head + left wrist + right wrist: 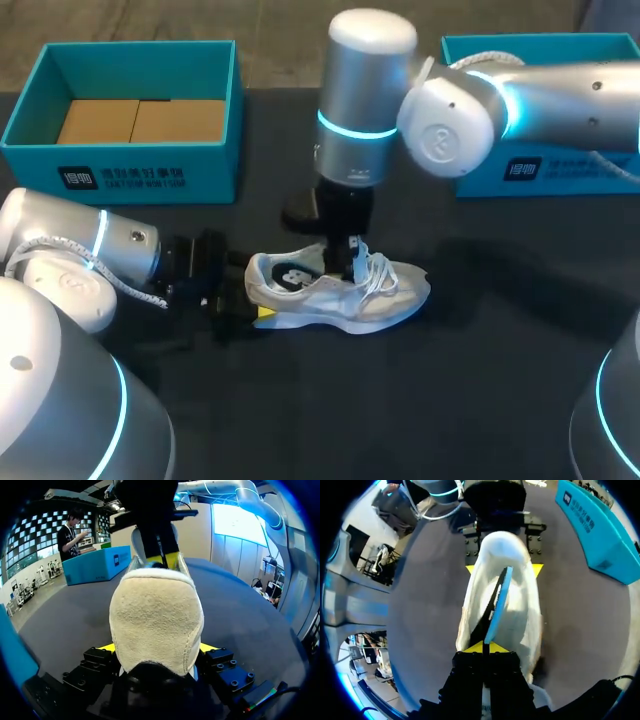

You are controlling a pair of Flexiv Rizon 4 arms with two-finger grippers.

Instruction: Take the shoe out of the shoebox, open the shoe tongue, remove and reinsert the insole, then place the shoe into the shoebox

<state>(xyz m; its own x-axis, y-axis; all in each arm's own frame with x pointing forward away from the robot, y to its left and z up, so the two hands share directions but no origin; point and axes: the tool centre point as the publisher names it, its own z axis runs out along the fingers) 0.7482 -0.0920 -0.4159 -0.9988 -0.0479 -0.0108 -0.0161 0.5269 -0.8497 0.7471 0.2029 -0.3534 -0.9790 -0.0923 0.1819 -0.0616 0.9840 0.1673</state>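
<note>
shoe (345, 292), in the head view, lies on the table (480, 380), well clear of the shoebox (130, 120), toe toward my right side; left gripper (238, 305) at its heel, right gripper (352, 262) directly above the opening. left wrist view: fingers (106, 648) clamp the heel from both sides, spread wide. right wrist view: jaws pinched nearly closed on the insole (498, 597), edge-up, aligned with the shoe's long axis.

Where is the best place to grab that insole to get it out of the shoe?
Pinch the insole by its thin upper edge, coming from straight above, as the right gripper does. It stands on edge in the shoe, flat faces exposed, while the left gripper holds the heel.
</note>
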